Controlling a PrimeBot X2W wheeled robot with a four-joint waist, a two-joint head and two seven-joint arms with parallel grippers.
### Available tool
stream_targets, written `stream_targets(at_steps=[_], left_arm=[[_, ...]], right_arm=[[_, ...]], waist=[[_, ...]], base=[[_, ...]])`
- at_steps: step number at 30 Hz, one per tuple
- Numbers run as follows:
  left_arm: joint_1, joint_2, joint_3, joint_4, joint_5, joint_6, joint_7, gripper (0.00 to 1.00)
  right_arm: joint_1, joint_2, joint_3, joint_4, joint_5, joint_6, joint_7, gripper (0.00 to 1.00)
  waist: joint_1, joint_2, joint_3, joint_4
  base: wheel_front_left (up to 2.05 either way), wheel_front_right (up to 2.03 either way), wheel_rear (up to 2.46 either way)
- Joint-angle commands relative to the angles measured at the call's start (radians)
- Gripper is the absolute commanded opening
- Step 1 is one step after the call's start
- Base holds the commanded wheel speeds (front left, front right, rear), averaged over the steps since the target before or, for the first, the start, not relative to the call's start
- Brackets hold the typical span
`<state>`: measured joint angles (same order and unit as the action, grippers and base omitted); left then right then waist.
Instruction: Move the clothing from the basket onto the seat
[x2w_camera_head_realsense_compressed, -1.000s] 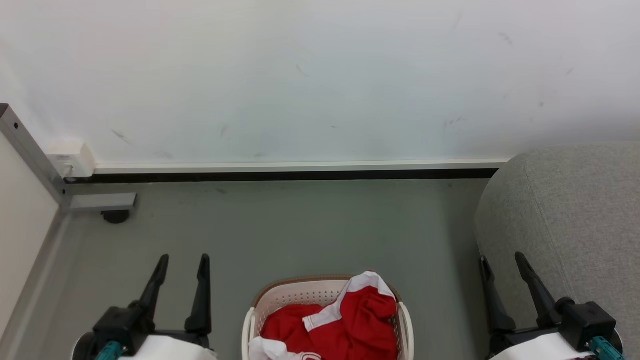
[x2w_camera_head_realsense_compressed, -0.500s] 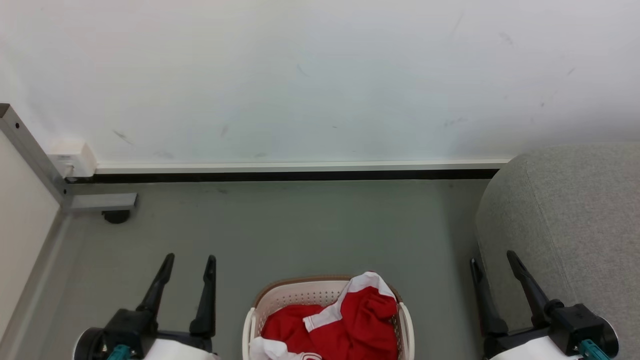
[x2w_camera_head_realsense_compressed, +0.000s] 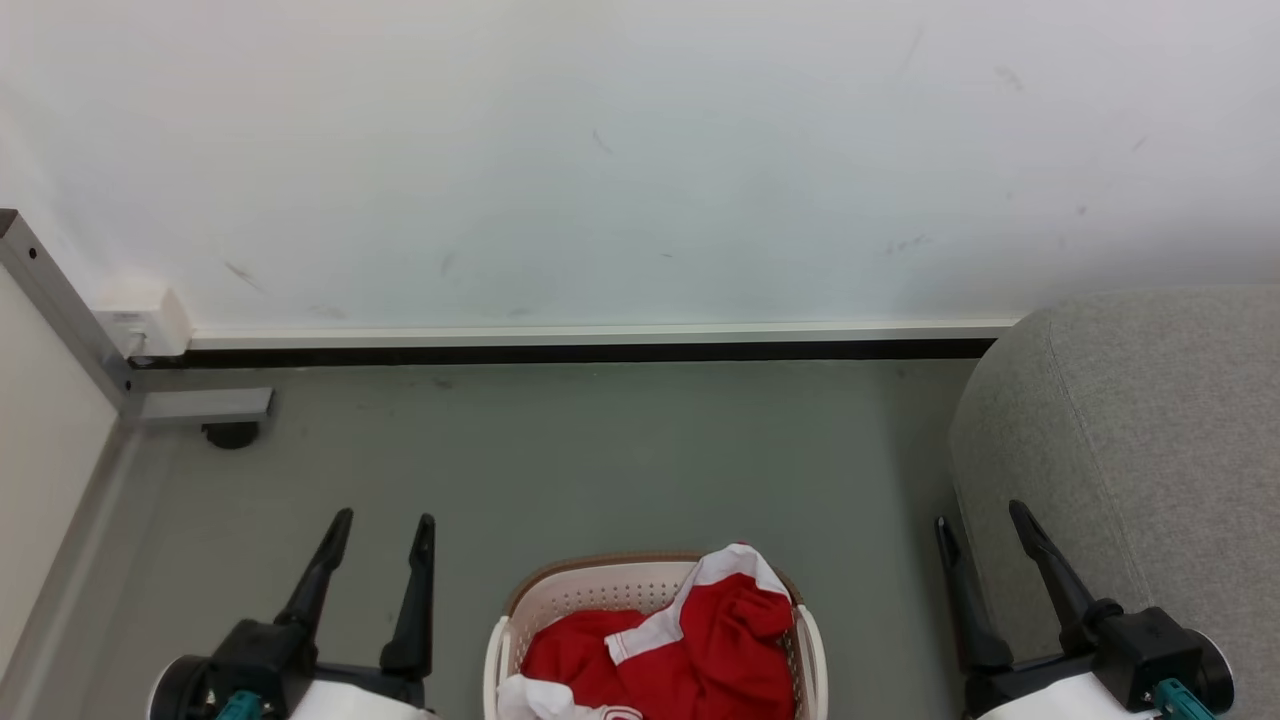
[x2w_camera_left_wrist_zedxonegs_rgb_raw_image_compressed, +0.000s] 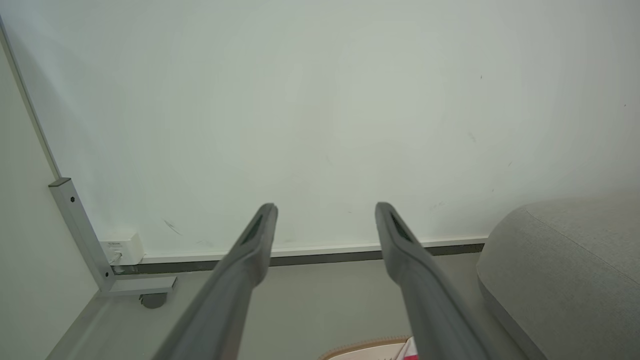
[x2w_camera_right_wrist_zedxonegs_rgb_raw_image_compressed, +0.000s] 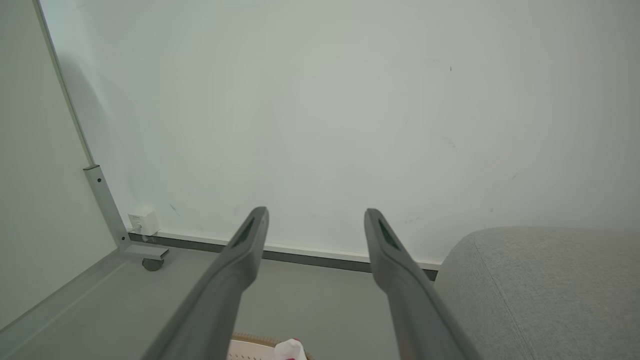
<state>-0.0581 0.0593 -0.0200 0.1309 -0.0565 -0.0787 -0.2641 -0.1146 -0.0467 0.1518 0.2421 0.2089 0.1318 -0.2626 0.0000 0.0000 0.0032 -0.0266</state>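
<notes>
Grey sofa (x2w_camera_head_realsense_compressed: 1150, 430) right of the laundry basket (x2w_camera_head_realsense_compressed: 590, 595), red clothing (x2w_camera_head_realsense_compressed: 700, 640) inside the basket.
The red-and-white sportswear lies heaped against the basket's far rim; left gripper (x2w_camera_head_realsense_compressed: 385, 520) left of the basket, right gripper (x2w_camera_head_realsense_compressed: 978, 515) right of it, both spread wide and empty.

We see a scuffed white wall (x2w_camera_head_realsense_compressed: 640, 150) meeting a grey-green floor (x2w_camera_head_realsense_compressed: 600, 460) along a white and black skirting strip (x2w_camera_head_realsense_compressed: 600, 340). At the left, a grey metal post (x2w_camera_head_realsense_compressed: 60, 300) stands beside a small white box (x2w_camera_head_realsense_compressed: 145, 320), with a dark caster (x2w_camera_head_realsense_compressed: 230, 433) under its foot.
</notes>
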Motion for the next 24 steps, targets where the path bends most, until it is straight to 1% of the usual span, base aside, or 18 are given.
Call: stream_targets(at_steps=[1, 16, 24], left_arm=[[0.0, 0.0, 0.004, 0.004, 0.011, -0.003, -0.001, 1.0], [-0.004, -0.005, 0.012, 0.005, 0.019, -0.011, -0.001, 1.0], [-0.005, -0.005, 0.017, 0.002, 0.024, -0.011, -0.001, 1.0]], right_arm=[[-0.007, -0.007, -0.001, 0.001, 0.0, -0.002, -0.003, 1.0], [-0.011, -0.007, 0.005, 0.005, 0.009, -0.002, -0.003, 1.0], [-0.015, -0.006, 0.005, -0.003, 0.016, -0.002, -0.003, 1.0]], waist=[[0.0, 0.0, 0.001, 0.0], [0.0, 0.0, 0.002, -0.004], [0.0, 0.0, 0.019, -0.025]], base=[[0.0, 0.0, 0.0], [0.0, 0.0, 0.0], [0.0, 0.0, 0.0]])
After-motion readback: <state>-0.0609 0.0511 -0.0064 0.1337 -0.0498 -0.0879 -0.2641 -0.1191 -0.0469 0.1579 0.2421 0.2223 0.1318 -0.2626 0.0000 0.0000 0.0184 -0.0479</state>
